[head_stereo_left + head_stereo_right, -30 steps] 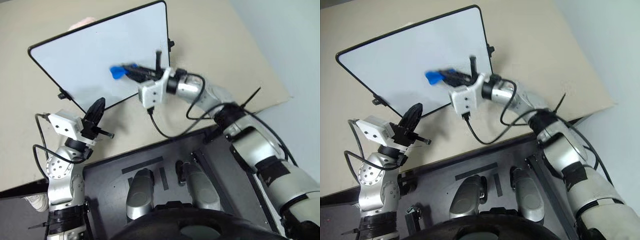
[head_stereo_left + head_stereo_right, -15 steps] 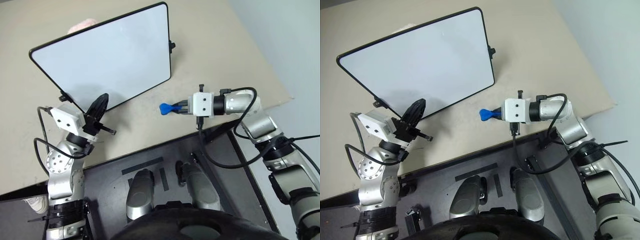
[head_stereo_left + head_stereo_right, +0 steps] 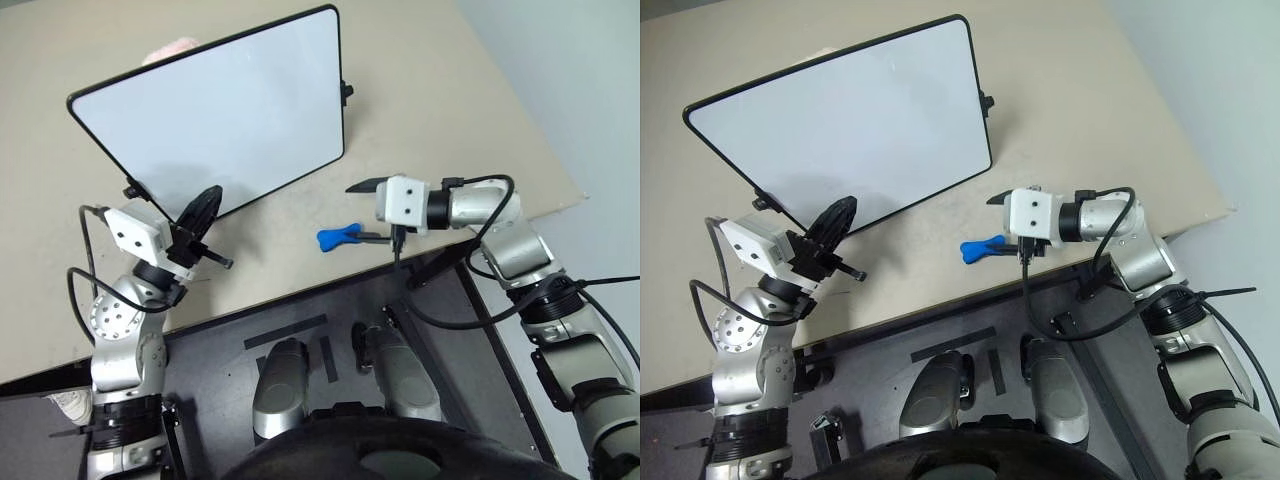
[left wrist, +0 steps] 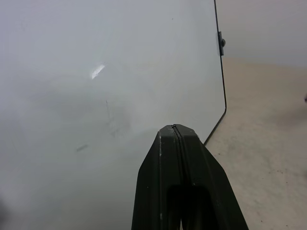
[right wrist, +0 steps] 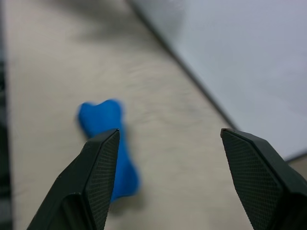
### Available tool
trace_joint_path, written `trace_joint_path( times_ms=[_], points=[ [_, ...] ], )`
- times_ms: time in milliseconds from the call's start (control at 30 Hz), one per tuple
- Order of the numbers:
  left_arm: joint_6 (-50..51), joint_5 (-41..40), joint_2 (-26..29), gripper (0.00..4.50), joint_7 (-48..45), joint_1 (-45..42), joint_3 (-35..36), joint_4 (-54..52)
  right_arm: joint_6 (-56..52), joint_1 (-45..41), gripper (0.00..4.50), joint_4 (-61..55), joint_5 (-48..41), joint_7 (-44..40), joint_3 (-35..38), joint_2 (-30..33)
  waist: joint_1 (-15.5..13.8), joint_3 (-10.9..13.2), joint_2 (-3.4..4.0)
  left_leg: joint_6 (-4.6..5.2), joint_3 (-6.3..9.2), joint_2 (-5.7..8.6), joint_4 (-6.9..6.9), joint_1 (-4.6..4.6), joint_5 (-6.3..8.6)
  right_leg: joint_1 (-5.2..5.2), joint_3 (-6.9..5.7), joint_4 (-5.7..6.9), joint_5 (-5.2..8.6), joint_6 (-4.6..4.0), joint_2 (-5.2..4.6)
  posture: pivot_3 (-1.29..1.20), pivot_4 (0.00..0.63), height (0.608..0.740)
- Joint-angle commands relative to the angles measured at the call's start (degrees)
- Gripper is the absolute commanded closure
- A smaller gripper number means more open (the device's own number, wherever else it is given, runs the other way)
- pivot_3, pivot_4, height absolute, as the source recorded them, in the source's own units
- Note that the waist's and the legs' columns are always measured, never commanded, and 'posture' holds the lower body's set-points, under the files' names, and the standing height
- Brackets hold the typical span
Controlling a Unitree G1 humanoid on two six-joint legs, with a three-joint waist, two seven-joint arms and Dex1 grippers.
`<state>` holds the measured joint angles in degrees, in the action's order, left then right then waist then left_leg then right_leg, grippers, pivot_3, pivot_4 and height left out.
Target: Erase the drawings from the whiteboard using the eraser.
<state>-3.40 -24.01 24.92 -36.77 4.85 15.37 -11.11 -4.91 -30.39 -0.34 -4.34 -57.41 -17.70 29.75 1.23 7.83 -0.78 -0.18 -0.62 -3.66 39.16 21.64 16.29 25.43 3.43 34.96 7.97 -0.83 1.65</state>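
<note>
Since a second ago your right arm has swung off the board and back to the desk edge, and its jaws, then clamped on the small bright blue bone-shaped eraser [image 3: 982, 247], are now standing wide apart with nothing between them. The eraser is lying flat on the beige desk [image 3: 1070, 120], just beside the right gripper [image 5: 168, 163] and close to the desk's near edge, below the lower right corner of the large white whiteboard with the thin black frame [image 3: 850, 130]. The board's face is looking clean in the head views; I am seeing no red stroke on it, only faint grey traces in the left wrist view. Your left gripper [image 4: 178, 139] is hovering over the board's near edge with its jaws pressed fully together, holding nothing.

My judgement is that the wiping is finished and the eraser is being set down. The risk now is the open right fingers [image 5: 98, 167], which are sitting almost against the eraser: a careless pull-back could be nudging it over the near edge. Your left gripper, this near the frame, could be shifting the board if it drops.
</note>
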Motion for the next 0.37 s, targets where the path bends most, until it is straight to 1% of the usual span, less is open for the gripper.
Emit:
trace_joint_path(
  times_ms=[33, 200, 367],
  points=[
    [0.8, -1.5, 1.6, 4.5, -0.9, -1.8, 1.2, -0.5, -4.3, 0.7, 0.9, -4.0, -6.0, 1.3, 7.3, 0.7, 0.0, 0.0, 0.0, 0.0, 0.0, 0.0, 0.01, 0.0, 0.0, 0.0, 0.01, -0.01, 0.0, 0.0, 0.0, 0.0, 0.15, 0.74],
    [2.0, -2.1, 2.1, 4.5, -1.2, -1.8, 1.0, -1.3, -10.1, 4.6, 0.9, -7.3, -10.8, 1.5, 13.2, 3.0, -0.1, 0.0, 0.0, 0.0, 0.0, 0.03, -0.02, 0.0, 0.0, -0.03, 0.03, -0.04, 0.04, 0.04, 0.0, 0.0, 0.15, 0.74],
    [3.0, -2.2, 2.4, 4.5, -1.7, -2.6, 0.4, -0.8, -11.7, 7.2, 0.9, -10.5, -10.8, 2.1, 13.6, 4.1, 0.0, 0.0, 0.0, 0.0, 0.0, 0.02, -0.05, 0.0, 0.0, 0.0, 0.02, -0.01, 0.1, 0.03, 0.0, 0.0, 0.15, 0.74]
  ],
)
